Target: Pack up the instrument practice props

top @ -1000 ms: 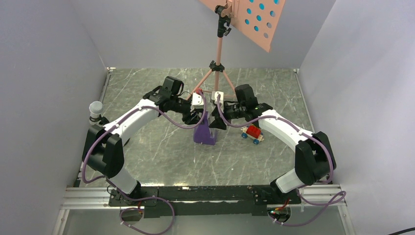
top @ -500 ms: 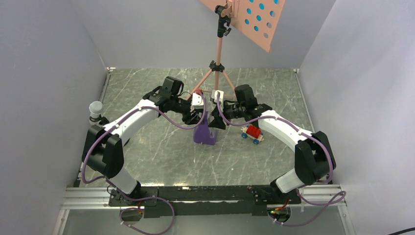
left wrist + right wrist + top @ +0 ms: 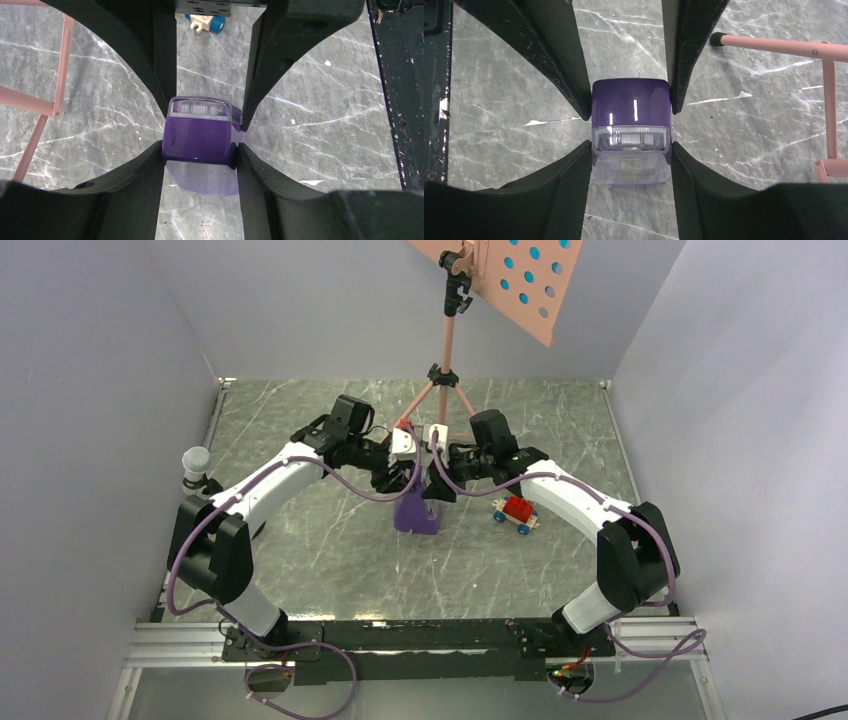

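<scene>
— Purple metronome (image 3: 417, 512): where is it?
— Mid-table, upright, just near of the music stand's (image 3: 447, 360) feet, with the red toy car (image 3: 516, 511) to its right.
— And your grippers?
— Both clamped on it. My left gripper (image 3: 200, 145) reaches in from the left and my right gripper (image 3: 630, 125) from the right, fingers against its near and far faces. Its long axis points up between them and neither arm is nearer, so I judge any lift must go straight up, together.

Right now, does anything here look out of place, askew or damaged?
One thing: the left gripper and the right gripper are both closed on the same small purple metronome, from opposite sides. Nothing looks spilled or broken; the music stand stands upright.
</scene>
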Tool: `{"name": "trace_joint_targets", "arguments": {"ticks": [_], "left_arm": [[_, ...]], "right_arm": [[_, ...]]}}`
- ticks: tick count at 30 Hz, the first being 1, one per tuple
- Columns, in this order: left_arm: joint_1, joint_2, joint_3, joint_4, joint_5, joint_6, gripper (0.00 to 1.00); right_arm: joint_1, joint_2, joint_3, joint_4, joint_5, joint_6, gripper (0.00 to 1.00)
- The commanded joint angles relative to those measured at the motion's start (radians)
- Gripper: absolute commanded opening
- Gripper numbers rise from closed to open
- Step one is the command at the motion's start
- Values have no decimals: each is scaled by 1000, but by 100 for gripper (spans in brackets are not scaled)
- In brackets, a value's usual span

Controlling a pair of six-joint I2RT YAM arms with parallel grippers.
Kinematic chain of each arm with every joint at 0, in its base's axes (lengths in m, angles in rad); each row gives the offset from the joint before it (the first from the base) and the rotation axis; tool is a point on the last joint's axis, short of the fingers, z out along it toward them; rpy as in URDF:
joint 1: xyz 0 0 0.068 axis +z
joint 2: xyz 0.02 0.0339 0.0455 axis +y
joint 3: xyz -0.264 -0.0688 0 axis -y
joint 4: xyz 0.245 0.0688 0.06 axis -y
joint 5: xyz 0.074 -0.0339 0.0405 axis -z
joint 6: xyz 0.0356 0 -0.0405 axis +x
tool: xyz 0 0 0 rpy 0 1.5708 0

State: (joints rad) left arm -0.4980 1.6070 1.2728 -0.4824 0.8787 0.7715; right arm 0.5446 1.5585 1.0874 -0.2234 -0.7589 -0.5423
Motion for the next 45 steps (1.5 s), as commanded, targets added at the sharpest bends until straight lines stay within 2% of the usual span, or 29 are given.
{"name": "trace_joint_targets", "arguments": {"ticks": [1,2,5,6,7,8,12,17,21,24,26,27,29,30,33,38,42,45], "left_arm": [[-40,44,-19,67,-41,7,58],[-33,31,-32,83,-44,-11,64],[-6,-22,-95,147,-69,-66,78],[3,-40,-110,161,-84,-74,82],[13,-58,-129,175,-94,-80,88],[22,-76,-144,191,-99,-86,98],[47,-135,-159,189,-99,-88,99],[72,-208,-156,160,-113,-118,99],[110,-235,-154,175,-110,-227,99],[133,-218,-123,152,-49,-306,92],[139,-189,-97,120,-13,-331,81],[150,-151,-57,58,29,-306,70],[155,-134,-47,59,40,-297,61],[154,-132,-52,80,36,-305,60],[154,-125,-74,149,5,-383,62],[184,-155,-157,248,-132,-533,74],[219,-126,-171,169,-123,-592,75],[226,-130,-214,174,-125,-622,76]], "right_arm": [[81,84,-35,-50,5,-38,0],[71,74,-31,-59,-4,-31,9],[26,29,-12,-103,-41,-23,48],[14,15,2,-134,-58,-45,72],[8,3,17,-172,-62,-76,88],[4,-5,35,-208,-63,-107,98],[-31,-20,89,-311,-75,-173,100],[-63,-18,124,-350,-60,-226,100],[-74,-2,173,-342,-23,-273,100],[-73,22,224,-366,-7,-369,100],[-71,52,281,-400,4,-427,98],[-68,89,351,-464,11,-486,96],[-59,105,386,-487,22,-546,95],[-50,106,392,-494,30,-581,95],[-23,107,404,-529,57,-711,95],[15,123,450,-632,73,-883,94],[41,159,510,-690,97,-986,94],[67,202,579,-763,127,-1100,94]]}}
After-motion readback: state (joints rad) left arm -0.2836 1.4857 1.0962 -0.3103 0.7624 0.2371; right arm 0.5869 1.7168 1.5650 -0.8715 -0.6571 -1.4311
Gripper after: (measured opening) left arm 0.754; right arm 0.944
